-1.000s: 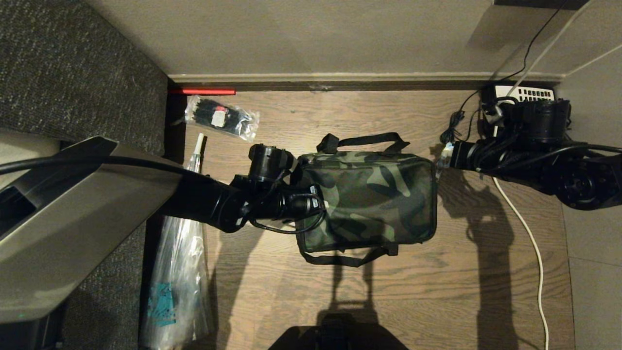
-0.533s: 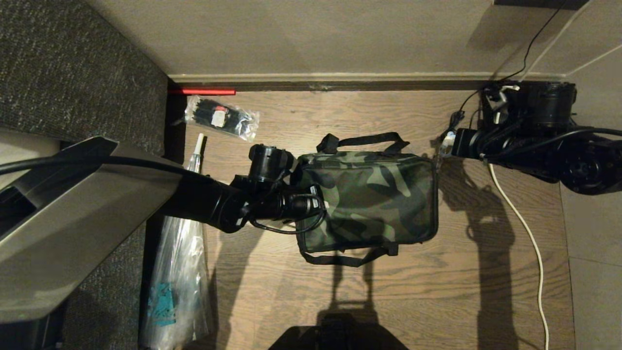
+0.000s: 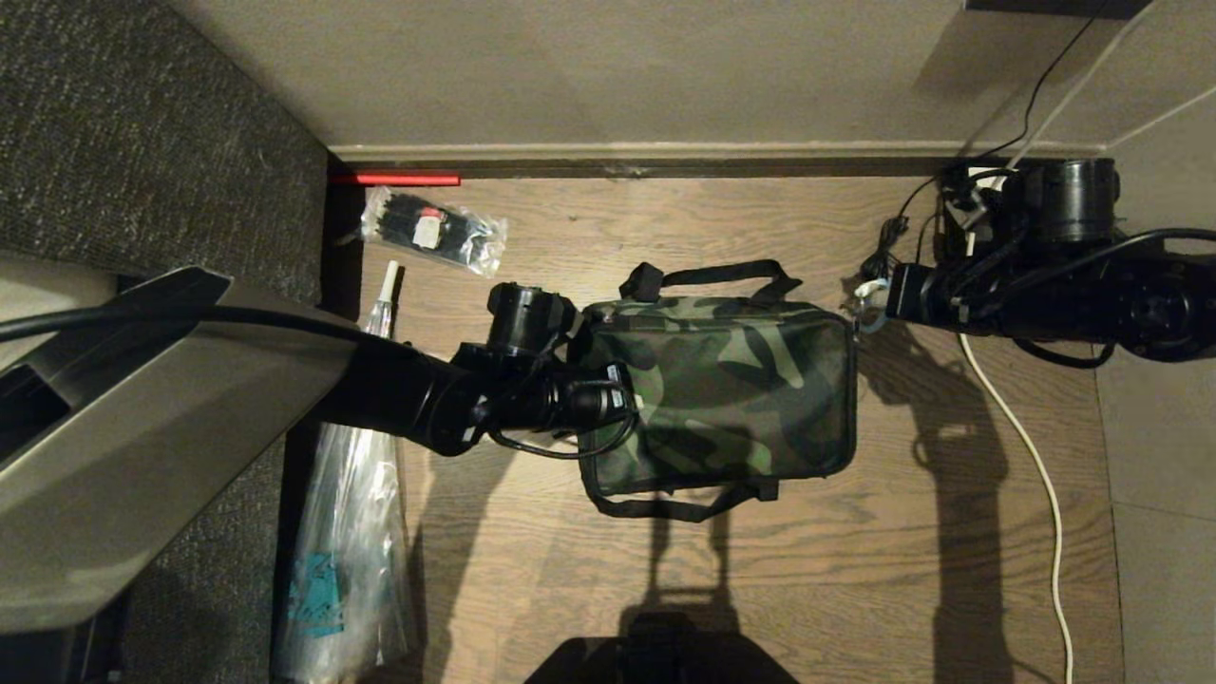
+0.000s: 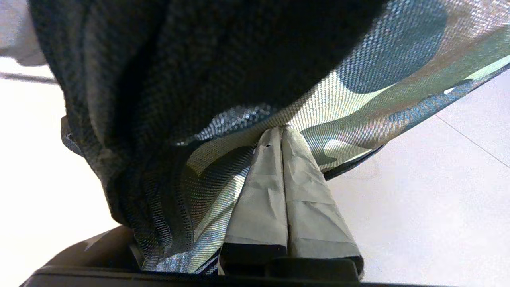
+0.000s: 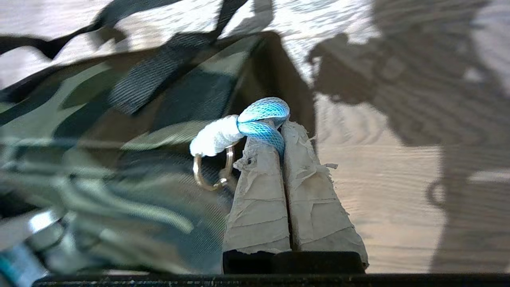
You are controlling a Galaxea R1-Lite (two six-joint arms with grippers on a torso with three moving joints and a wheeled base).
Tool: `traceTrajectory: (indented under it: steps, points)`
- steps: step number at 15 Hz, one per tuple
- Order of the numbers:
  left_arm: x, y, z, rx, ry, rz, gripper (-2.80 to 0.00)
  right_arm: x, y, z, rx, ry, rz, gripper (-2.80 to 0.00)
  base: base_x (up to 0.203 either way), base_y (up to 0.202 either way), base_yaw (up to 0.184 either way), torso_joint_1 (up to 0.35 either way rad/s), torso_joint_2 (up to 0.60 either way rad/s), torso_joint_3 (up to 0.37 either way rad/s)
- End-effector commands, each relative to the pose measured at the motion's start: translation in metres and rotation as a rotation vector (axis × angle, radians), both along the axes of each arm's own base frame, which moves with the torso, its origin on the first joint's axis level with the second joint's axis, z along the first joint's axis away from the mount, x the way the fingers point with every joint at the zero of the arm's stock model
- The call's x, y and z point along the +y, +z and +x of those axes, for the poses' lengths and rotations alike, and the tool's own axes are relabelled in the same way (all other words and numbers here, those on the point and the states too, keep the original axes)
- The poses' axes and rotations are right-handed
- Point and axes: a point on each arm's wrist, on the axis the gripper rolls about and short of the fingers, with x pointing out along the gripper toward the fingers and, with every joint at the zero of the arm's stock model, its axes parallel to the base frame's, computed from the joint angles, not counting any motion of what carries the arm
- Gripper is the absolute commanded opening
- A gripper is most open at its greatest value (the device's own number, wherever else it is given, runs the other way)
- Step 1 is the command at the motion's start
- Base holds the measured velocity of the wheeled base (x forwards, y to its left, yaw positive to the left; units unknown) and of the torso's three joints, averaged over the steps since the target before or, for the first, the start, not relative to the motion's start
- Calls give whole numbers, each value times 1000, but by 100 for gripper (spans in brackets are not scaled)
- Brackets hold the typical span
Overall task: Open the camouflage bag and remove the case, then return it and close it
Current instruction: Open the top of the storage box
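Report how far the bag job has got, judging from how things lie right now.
Done: nothing visible; the camouflage bag lies shut on the wooden floor, no case in sight. In hand: the left gripper pinches the bag's fabric at its left end, and the right gripper is shut on the blue cord loop with its metal ring at the bag's right end. Left: opening the bag, taking the case out, returning it, closing.

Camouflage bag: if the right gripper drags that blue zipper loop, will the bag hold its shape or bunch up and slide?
The camouflage bag looks soft: its fabric puckers where the left gripper pinches it, so it will likely bunch locally. Its boxy outline suggests something rigid inside, so probably no collapse. On the smooth wooden floor it may slide toward the right gripper if the pinch slips.
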Motion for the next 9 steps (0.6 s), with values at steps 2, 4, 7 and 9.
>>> traceTrajectory:
  steps: [2,4,7,9]
  points:
    - [-3,2,-3,0,-8,-7,-280,-4,2,-2,-3,38,19,-280,0,0,0,0,0,0]
    - [-4,2,-3,0,-10,-9,-280,-8,1,-3,-6,65,19,-280,0,0,0,0,0,0]
    - [-4,3,-4,0,-12,-11,-280,-10,1,0,-21,64,0,-280,0,0,0,0,0,0]
    - [-4,2,-4,3,-12,-10,-280,-16,5,-7,-20,53,1,0,0,0,0,0,0,0]
